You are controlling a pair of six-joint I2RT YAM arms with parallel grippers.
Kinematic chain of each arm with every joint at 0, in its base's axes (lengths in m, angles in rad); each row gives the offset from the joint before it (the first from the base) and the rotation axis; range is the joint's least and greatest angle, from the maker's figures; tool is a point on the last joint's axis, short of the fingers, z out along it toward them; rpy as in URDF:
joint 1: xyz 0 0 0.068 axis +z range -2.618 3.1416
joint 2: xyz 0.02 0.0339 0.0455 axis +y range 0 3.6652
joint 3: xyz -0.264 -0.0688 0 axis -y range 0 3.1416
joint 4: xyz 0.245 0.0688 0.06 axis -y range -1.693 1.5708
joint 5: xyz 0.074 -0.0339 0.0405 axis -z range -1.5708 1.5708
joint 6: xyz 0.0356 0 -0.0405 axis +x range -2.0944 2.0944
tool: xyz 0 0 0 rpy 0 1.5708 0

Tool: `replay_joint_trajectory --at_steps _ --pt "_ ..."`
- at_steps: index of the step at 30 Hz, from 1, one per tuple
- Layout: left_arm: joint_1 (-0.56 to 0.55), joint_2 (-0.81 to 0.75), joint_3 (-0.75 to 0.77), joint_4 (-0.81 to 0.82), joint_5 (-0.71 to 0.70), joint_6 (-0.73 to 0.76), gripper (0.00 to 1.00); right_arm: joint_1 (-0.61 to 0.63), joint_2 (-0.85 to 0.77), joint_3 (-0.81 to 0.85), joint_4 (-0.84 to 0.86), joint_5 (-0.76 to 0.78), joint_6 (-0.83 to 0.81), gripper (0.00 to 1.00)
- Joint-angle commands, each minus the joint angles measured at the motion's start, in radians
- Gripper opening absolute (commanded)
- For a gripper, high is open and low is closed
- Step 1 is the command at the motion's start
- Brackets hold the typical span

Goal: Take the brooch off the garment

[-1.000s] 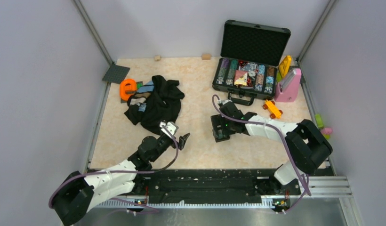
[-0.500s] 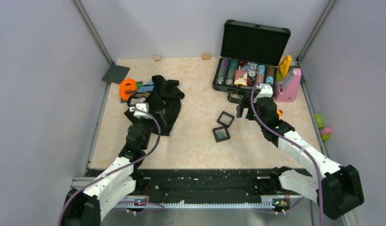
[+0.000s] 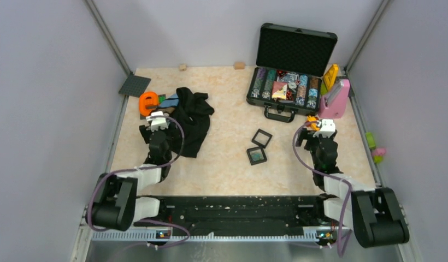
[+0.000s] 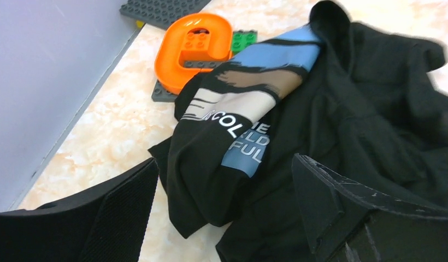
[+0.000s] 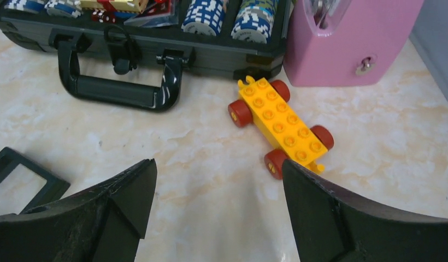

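The garment [image 3: 188, 119] is a crumpled black top at the table's left, with its blue and white printed patch [image 4: 249, 109] facing up. The brooch [image 3: 257, 156] shows as a small teal-green spot inside the nearer of two square black frames at mid table, away from the garment. My left gripper [image 3: 156, 132] is open and empty, low at the garment's near left edge [image 4: 226, 161]. My right gripper [image 3: 318, 136] is open and empty over bare table [image 5: 219, 164], just short of a yellow wheeled brick [image 5: 282, 125].
An open black case [image 3: 292, 93] of poker chips stands at the back right, its handle [image 5: 123, 90] facing me. A pink box [image 5: 353, 38] is beside it. An orange piece [image 4: 194, 49] and grey baseplate [image 3: 134, 85] lie behind the garment. The second frame [image 3: 261, 137] lies mid table.
The right arm left the frames and drew back to the right near the yellow brick. The left arm swung from mid table to the garment's near left edge. Both stay open.
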Motion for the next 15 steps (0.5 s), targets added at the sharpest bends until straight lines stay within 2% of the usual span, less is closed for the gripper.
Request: replay_joint_trajectory --at_steps 1,3,5,6,7,8,9,12,15 --pt "0.043 0.147 -0.008 0.295 -0.060 0.064 0.94 -0.029 0.204 0.000 0.418 -0.050 -0.121 0.85" --pt "0.106 0.210 -0.027 0.355 -0.007 -0.014 0.94 -0.032 0.339 -0.009 0.580 -0.013 -0.121 0.84" --pt "0.145 0.291 -0.041 0.458 0.086 -0.016 0.92 -0.034 0.435 -0.001 0.657 0.030 -0.114 0.84" --pt "0.143 0.301 -0.031 0.467 0.100 -0.001 0.92 -0.035 0.416 0.014 0.589 0.039 -0.101 0.86" --pt "0.146 0.276 -0.008 0.369 0.145 -0.011 0.91 -0.036 0.398 0.038 0.507 0.052 -0.094 0.86" --pt "0.147 0.259 0.020 0.280 0.157 -0.017 0.89 -0.037 0.415 0.054 0.517 0.059 -0.094 0.86" --pt "0.148 0.249 0.027 0.249 0.161 -0.021 0.86 -0.035 0.421 0.044 0.543 0.068 -0.094 0.97" --pt "0.150 0.277 0.015 0.319 0.051 -0.048 0.94 -0.036 0.419 0.047 0.533 0.049 -0.097 0.99" --pt "0.152 0.277 0.016 0.317 0.048 -0.050 0.99 -0.036 0.419 0.048 0.532 0.049 -0.095 0.99"
